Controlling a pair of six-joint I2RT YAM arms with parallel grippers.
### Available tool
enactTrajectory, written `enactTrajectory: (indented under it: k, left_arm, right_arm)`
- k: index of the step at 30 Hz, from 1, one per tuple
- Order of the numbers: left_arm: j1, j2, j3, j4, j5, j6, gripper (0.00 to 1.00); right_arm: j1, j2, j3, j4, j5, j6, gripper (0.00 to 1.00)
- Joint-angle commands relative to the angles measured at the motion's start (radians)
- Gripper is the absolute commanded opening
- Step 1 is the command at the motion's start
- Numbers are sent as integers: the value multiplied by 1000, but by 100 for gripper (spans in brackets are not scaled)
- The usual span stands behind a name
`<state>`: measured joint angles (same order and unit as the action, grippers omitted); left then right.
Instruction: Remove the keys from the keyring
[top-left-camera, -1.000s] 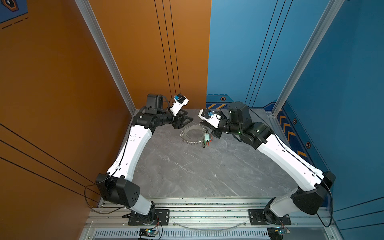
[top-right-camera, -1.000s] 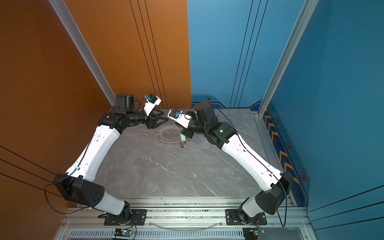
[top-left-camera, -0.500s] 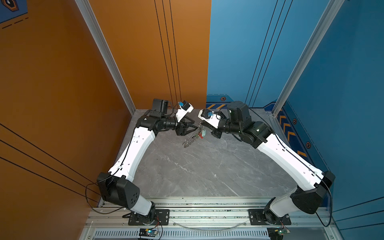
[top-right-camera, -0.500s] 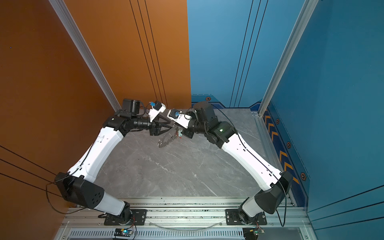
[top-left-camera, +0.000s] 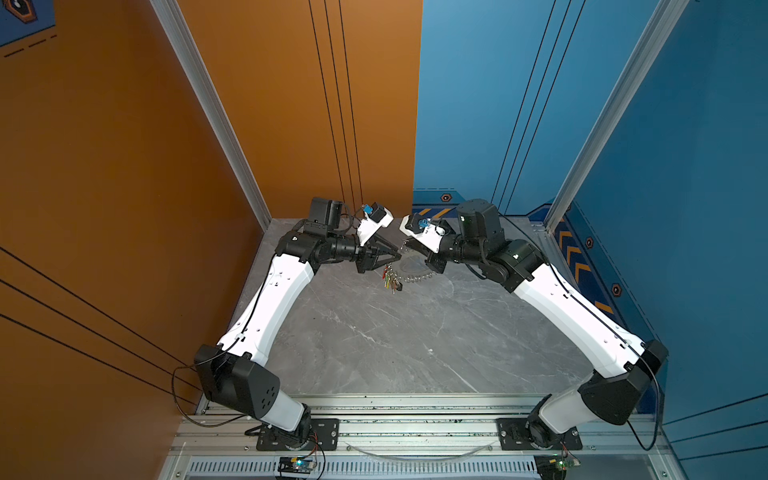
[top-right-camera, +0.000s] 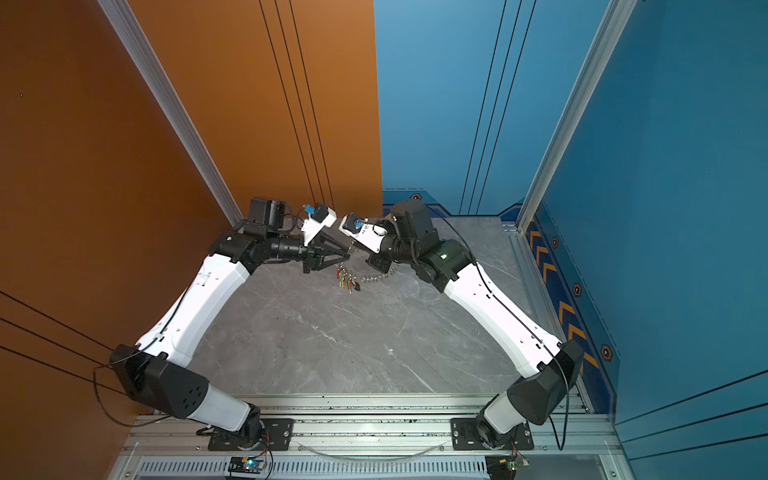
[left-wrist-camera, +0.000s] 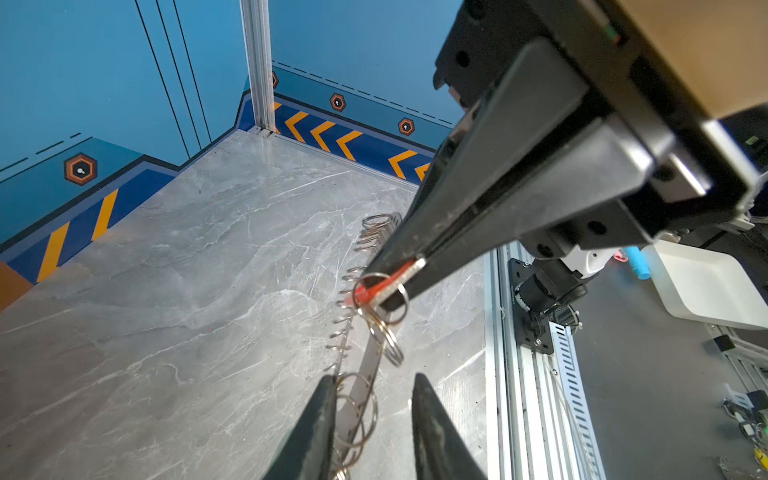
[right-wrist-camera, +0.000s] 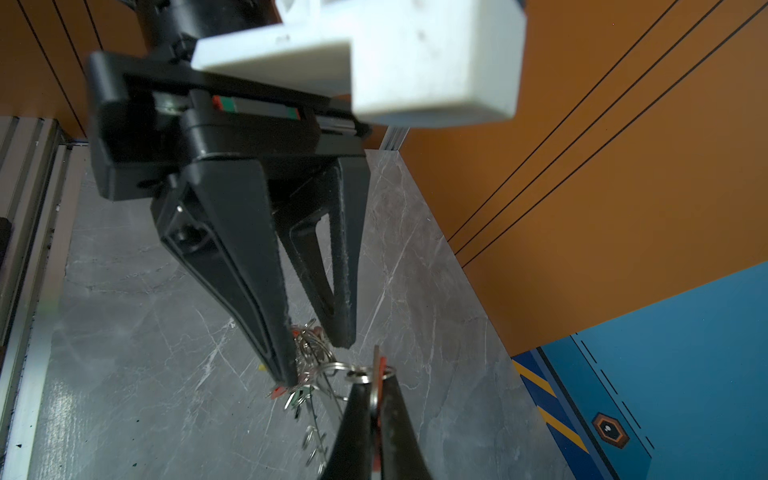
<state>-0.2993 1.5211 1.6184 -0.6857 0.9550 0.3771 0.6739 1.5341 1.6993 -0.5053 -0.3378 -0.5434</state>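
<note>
Where the two arm bases bolt to the aluminium rail (top-left-camera: 415, 415), nearest the top cameras and well in front of the keyring (top-left-camera: 417, 276), the left arm (top-left-camera: 274, 307) and right arm (top-left-camera: 573, 316) rise and lean inward over the grey marbled surface (top-left-camera: 395, 345), meeting above the keyring. On the near-left side of the keyring a bunch of keys (top-left-camera: 390, 282) with red, green and yellow tags hangs from its rim, just under the two hands. The keyring itself is tilted, its rim lined with small wire rings (left-wrist-camera: 376, 220); whether its low edge touches the surface cannot be told. The left hand (top-left-camera: 395, 257) reaches in from the keyring's left with its fingers (left-wrist-camera: 320, 419) a narrow way apart, astride the rim and a few wire rings; the right wrist view shows a tangle of rings between those fingers, but not whether they press on it. The right hand (top-left-camera: 402, 246), just beside the left one above the keyring's far-left rim, is closed tight on a red-tagged key (left-wrist-camera: 370, 291) seen edge-on, whose wire ring links down toward the keyring. Behind the keyring stand the orange wall (top-left-camera: 291, 104) and the blue wall (top-left-camera: 478, 104), their seam straight behind it.
</note>
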Motion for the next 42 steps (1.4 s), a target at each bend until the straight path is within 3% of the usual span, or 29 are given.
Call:
enactTrajectory:
  k: [1, 7, 13, 17, 29, 34, 40, 42]
  left_arm:
    - [-7, -29, 9, 33, 27, -22, 32]
    - [-8, -33, 13, 69, -39, -28, 32]
    - [-13, -50, 0, 107, -30, -38, 31]
    - [-18, -48, -13, 107, -18, -44, 22]
    - [-14, -36, -42, 103, -9, -37, 24]
    - [-21, -36, -32, 102, 14, -40, 17]
    - [-19, -43, -50, 103, 11, -40, 1]
    - [-15, -43, -49, 102, 6, -40, 0]
  right_arm:
    - [1, 1, 46, 33, -29, 12, 0]
    - [6, -2, 43, 33, -32, 20, 0]
    - [14, -2, 41, 33, -31, 23, 0]
    - [19, -5, 42, 35, -26, 26, 0]
    - [19, -14, 42, 40, -31, 38, 0]
    - [19, -17, 40, 39, -23, 38, 0]
    - [19, -24, 40, 40, -17, 40, 0]
    - [19, -26, 40, 38, -14, 39, 0]
